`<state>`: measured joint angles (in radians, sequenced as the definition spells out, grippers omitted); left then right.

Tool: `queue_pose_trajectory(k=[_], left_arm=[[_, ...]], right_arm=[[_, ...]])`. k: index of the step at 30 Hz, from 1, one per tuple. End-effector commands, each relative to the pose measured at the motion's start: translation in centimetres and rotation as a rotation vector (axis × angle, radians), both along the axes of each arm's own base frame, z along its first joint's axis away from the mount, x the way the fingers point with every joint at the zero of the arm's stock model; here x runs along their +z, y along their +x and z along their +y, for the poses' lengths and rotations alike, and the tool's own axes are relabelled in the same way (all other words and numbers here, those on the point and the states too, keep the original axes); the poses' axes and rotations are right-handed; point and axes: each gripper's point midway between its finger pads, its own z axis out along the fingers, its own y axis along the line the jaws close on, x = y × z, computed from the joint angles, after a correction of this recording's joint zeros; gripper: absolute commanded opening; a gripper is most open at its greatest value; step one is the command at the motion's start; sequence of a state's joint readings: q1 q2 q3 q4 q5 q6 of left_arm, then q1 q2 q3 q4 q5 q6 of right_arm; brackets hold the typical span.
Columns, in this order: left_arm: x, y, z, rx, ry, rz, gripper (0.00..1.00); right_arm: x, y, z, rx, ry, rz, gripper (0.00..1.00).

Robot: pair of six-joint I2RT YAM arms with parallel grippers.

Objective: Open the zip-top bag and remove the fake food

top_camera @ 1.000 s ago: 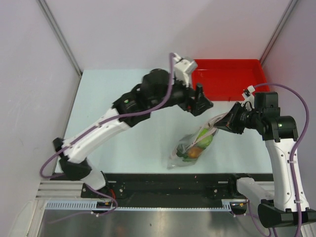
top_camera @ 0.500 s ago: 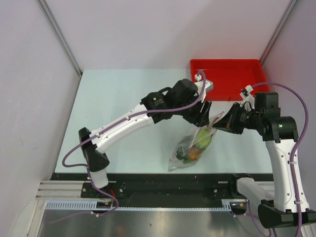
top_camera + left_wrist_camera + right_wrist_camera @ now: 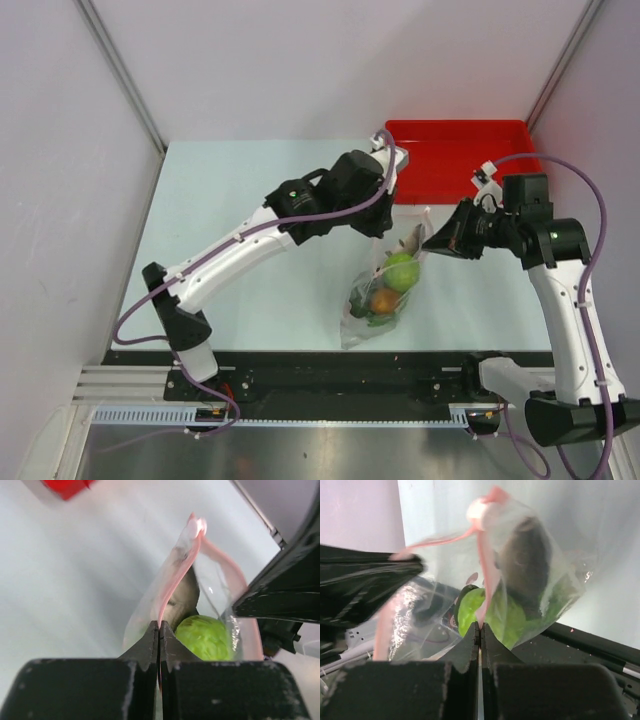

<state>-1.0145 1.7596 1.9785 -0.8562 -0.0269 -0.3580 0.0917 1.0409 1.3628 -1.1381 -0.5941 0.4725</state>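
Observation:
The clear zip-top bag (image 3: 358, 322) lies at the table's front middle, its mouth lifted between both grippers. Inside it are fake food pieces: a light green fruit (image 3: 400, 270), an orange fruit (image 3: 384, 300), a grey fish (image 3: 525, 562) and leafy green at the bottom. My left gripper (image 3: 393, 232) is shut on one side of the pink zip strip (image 3: 167, 587). My right gripper (image 3: 430, 244) is shut on the opposite side of the strip (image 3: 482, 587). The two strip sides stand apart, so the mouth gapes. In the left wrist view the green fruit (image 3: 205, 637) sits just behind my jaws.
A red tray (image 3: 460, 160) stands at the back right, just beyond both grippers, and its corner (image 3: 67, 486) shows in the left wrist view. White walls close in both sides. A black rail (image 3: 330, 365) runs along the near table edge under the bag.
My left arm swung in from the tray side to the bag mouth and its jaws closed on the zip strip. The right gripper kept its hold and barely moved.

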Motion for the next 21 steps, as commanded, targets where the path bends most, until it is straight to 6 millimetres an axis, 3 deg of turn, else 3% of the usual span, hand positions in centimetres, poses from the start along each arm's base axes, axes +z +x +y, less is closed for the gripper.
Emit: queue_pose_trajectory(k=[1,6,9,12,15,19,21], left_arm=[[7.8,0.9,3.1,0.116,-0.149,-0.139,0.0],[8.9,1.6,3.2,0.166,-0.212,-0.172,0.0],[9.6,2.1,2.7,0.173,-0.238,-0.189,0.0],[9.6,2.7,1.6,0.163,-0.26,-0.194,0.0],[8.3,3.1,-0.4,0.127,-0.26,-0.168,0.0],[6.4,3.9,-2.8,0.097,-0.26,-0.136,0.0],[5.7,4.5,-3.7,0.095,-0.264,-0.127,0.0]], right_arm=[[1.7,2.4,1.2,0.038,-0.01,-0.082,0.0],[3.1,4.8,1.8,0.047,-0.03,-0.093,0.0],[3.1,5.5,0.7,0.03,-0.12,-0.079,0.02],[2.8,6.5,-1.1,-0.025,-0.239,-0.049,0.14],[2.2,6.3,-2.3,-0.048,-0.307,0.0,0.31],[2.0,5.2,-3.3,-0.092,-0.339,0.027,0.46],[3.0,4.6,-3.4,-0.118,-0.323,-0.002,0.48]])
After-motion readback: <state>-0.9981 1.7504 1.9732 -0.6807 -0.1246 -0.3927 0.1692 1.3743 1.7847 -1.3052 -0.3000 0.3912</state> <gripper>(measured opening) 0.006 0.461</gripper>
